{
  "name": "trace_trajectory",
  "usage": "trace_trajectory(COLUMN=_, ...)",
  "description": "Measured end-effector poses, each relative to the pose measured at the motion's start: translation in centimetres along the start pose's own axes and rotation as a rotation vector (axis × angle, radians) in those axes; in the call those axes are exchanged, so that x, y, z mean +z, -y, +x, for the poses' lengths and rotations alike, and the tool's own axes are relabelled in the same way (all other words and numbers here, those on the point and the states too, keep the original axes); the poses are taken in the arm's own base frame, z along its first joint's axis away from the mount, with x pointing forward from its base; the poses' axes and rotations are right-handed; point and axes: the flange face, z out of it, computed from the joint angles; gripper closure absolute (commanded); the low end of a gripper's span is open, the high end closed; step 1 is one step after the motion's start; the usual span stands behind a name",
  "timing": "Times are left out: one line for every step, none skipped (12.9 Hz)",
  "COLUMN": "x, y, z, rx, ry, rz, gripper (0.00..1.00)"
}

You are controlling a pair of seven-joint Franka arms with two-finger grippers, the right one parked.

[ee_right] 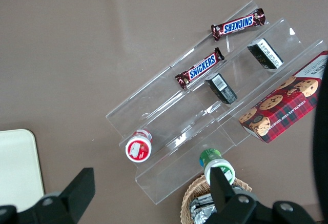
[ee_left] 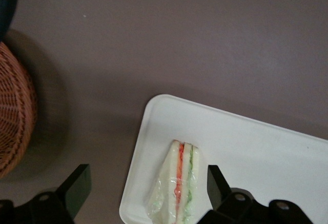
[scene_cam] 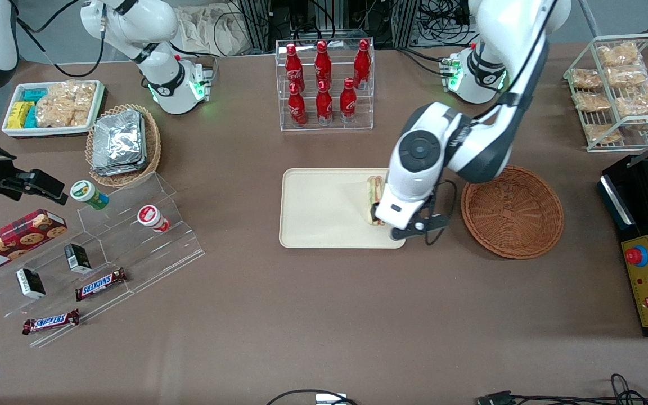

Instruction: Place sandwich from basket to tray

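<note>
The sandwich (scene_cam: 374,198) lies on the cream tray (scene_cam: 324,208), at the tray's end beside the reddish-brown basket (scene_cam: 512,236). The basket holds nothing. My left gripper (scene_cam: 383,218) hangs well above the sandwich, its hand covering part of it. In the left wrist view the gripper (ee_left: 147,174) is open, with its fingers (ee_left: 215,185) wide apart on either side of the sandwich (ee_left: 177,188). The sandwich rests on the tray (ee_left: 256,152), with red and green filling showing. The basket's rim (ee_left: 15,116) shows beside the tray.
A clear rack of red bottles (scene_cam: 324,84) stands farther from the front camera than the tray. A wire rack of snack bags (scene_cam: 616,90) and a black control box (scene_cam: 647,281) are at the working arm's end. A foil-pack basket (scene_cam: 123,143) and clear snack stand (scene_cam: 104,247) are at the parked arm's end.
</note>
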Motion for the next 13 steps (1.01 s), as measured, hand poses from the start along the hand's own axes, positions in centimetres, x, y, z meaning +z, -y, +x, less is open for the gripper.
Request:
trace_trajectory(x=-1.0, y=1.7, z=1.2, rx=-0.005, ry=0.000, rz=0.005, gripper=0.00)
trace_trajectory(x=-1.9, y=3.4, z=2.1, rx=0.006, ry=0.005, rz=0.014, gripper=0.00)
trace_trajectory(x=-2.9, y=5.4, z=3.1, rx=0.024, ry=0.014, rz=0.026, gripper=0.00)
trace_trajectory(x=-4.0, y=7.5, z=4.1, rx=0.046, ry=0.022, rz=0.034, gripper=0.00)
trace_trajectory(x=-5.1, y=9.7, z=5.0, rx=0.067, ry=0.029, rz=0.040, gripper=0.00)
trace_trajectory(x=-6.2, y=12.0, z=5.9, rx=0.086, ry=0.037, rz=0.044, gripper=0.00)
trace_trajectory(x=-7.1, y=13.9, z=6.4, rx=0.111, ry=0.045, rz=0.047, gripper=0.00)
trace_trajectory(x=-7.9, y=15.6, z=6.8, rx=0.140, ry=0.056, rz=0.041, gripper=0.00)
trace_trajectory(x=-8.6, y=17.0, z=7.1, rx=0.167, ry=0.075, rz=0.022, gripper=0.00)
trace_trajectory(x=-9.3, y=18.7, z=7.4, rx=0.178, ry=0.099, rz=-0.009, gripper=0.00)
trace_trajectory(x=-10.1, y=20.7, z=7.8, rx=0.177, ry=0.124, rz=-0.045, gripper=0.00)
trace_trajectory(x=-11.0, y=22.8, z=8.1, rx=0.180, ry=0.135, rz=-0.072, gripper=0.00)
trace_trajectory(x=-12.2, y=24.6, z=8.4, rx=0.191, ry=0.125, rz=-0.089, gripper=0.00)
